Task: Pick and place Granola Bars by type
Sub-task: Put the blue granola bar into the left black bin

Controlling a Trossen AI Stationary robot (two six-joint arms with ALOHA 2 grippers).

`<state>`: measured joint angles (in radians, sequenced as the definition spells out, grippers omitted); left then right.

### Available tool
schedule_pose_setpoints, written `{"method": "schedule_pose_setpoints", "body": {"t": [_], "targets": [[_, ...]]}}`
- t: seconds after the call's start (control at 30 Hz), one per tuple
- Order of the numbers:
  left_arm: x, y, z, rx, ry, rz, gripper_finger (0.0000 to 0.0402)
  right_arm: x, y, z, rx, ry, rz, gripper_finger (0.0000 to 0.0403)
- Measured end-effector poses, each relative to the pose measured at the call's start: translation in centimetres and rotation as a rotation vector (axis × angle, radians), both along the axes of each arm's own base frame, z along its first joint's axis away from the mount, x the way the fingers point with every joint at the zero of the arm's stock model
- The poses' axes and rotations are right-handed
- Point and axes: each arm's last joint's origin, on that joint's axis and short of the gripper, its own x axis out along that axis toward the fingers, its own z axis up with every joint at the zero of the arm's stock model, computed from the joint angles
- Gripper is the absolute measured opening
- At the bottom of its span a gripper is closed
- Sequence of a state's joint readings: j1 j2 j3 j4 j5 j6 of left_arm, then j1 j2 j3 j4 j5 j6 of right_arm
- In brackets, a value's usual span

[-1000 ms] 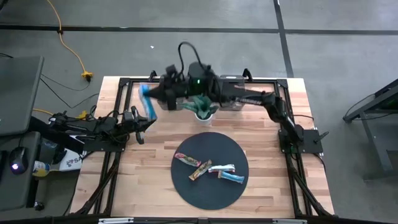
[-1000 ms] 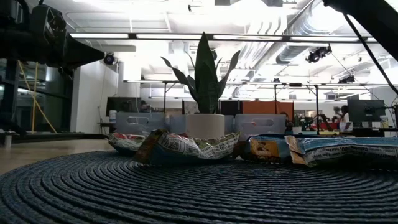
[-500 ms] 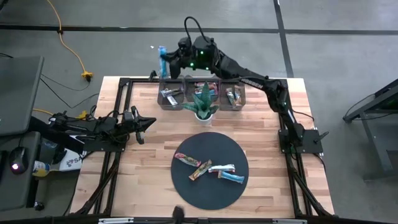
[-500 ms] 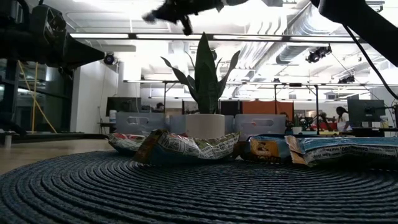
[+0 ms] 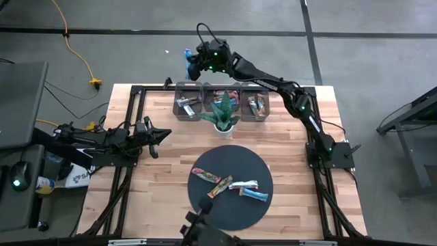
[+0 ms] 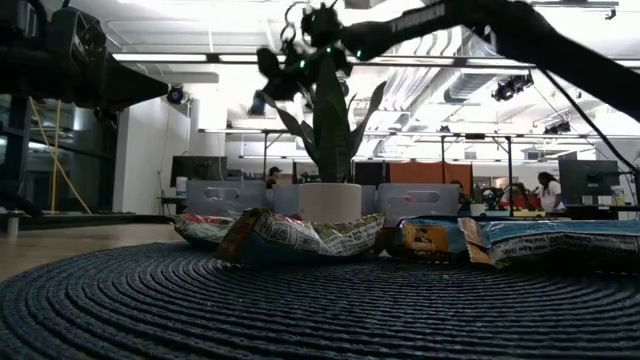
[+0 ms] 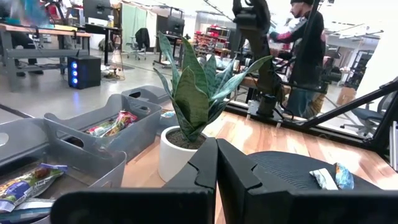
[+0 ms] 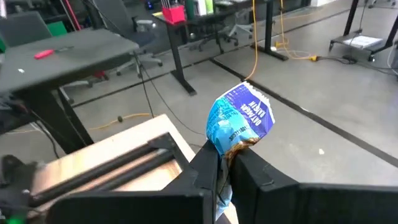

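Note:
My right gripper (image 5: 192, 65) (image 8: 227, 155) is shut on a blue granola bar (image 8: 241, 118) (image 5: 188, 59) high over the floor, just past the table's far edge and behind the left bin (image 5: 188, 102). Three grey bins stand in a row at the far edge, each with bars in it. Several more bars (image 5: 231, 185) lie flat on the dark round mat (image 5: 205, 205). At the table's left my left gripper (image 5: 164, 134) (image 7: 216, 155) rests shut on nothing, pointing toward the plant. My right gripper pinches the blue bar between its two fingers near one crimped end (image 8: 232, 144). Most of the wrapper sticks out past the fingertips (image 8: 208, 155), and a short end (image 8: 224, 198) shows back between the fingers. The bar is lifted clear of everything.
A spiky green plant in a white pot (image 5: 222, 115) (image 7: 189, 106) stands between the bins and the mat. Black frame rails (image 5: 136, 92) run along the table's edges. A dark shape (image 5: 205, 231) shows at the near edge. People move in the room behind (image 7: 305, 56).
My right gripper has swung from over the table beside the left bin toward and past the far edge, then a little to the right and lower, rolling its wrist, with the blue bar still in its hold. The dark shape at the near edge has come into view.

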<state>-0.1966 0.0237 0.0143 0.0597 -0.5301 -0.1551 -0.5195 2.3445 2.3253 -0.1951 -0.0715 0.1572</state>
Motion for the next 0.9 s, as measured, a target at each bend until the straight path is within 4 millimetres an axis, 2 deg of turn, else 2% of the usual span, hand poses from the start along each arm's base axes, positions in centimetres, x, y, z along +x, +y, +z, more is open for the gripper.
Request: {"method": "schedule_pose_setpoints", "body": {"t": [0.23, 0.5, 0.9], "targets": [[0.0, 0.0, 0.0, 0.0, 0.0, -0.001, 0.0001, 1.7, -1.7, -5.2, 0.021, 0.032, 0.0, 0.0014], [0.0, 0.0, 0.0, 0.0, 0.0, -0.002, 0.0001, 2.8, -2.2, -9.6, 0.105, 0.073, 0.029, 0.0014], [0.0, 0.0, 0.0, 0.0, 0.0, -0.002, 0.0001, 2.8, -1.9, -10.3, 0.165, 0.121, 0.023, 0.0014]]}}
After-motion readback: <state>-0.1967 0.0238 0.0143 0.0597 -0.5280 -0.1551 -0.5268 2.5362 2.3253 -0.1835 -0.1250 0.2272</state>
